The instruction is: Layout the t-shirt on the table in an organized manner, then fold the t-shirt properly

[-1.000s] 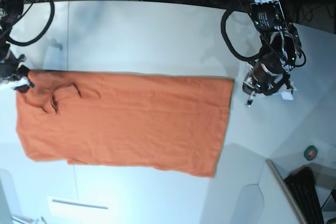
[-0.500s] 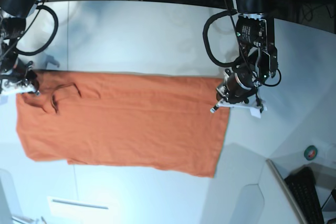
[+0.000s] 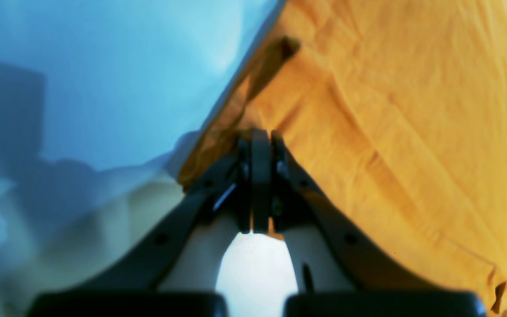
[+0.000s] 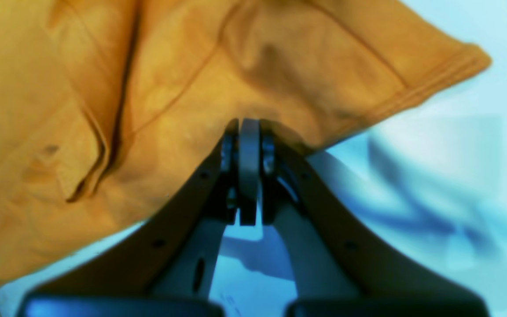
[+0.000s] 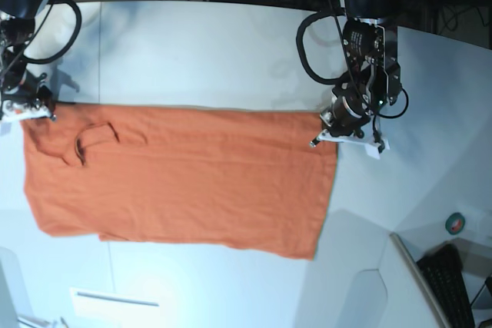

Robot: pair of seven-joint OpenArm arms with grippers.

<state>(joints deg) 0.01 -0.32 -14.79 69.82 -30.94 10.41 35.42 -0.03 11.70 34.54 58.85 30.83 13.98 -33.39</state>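
Observation:
The orange t-shirt [image 5: 184,182] lies spread flat across the white table [image 5: 215,51], collar end to the left with small folds near the neck. My left gripper [image 5: 327,132] is shut, its tips resting on the shirt's top right corner; in the left wrist view the closed left gripper [image 3: 260,132] meets the cloth's edge [image 3: 368,110]. My right gripper [image 5: 34,109] is shut at the top left corner, by the sleeve. In the right wrist view its closed tips [image 4: 249,121] touch the t-shirt [image 4: 104,110]. I cannot tell if either pinches cloth.
A green tape roll [image 5: 456,223] and a black keyboard [image 5: 453,282] sit at the lower right, beyond the table's curved edge. A white label [image 5: 115,297] lies near the front edge. Black cables [image 5: 311,44] loop off both arms.
My left gripper, shut throughout, swung left from off the shirt onto its top right corner. The right gripper moved down at the top left corner. The shirt has barely moved.

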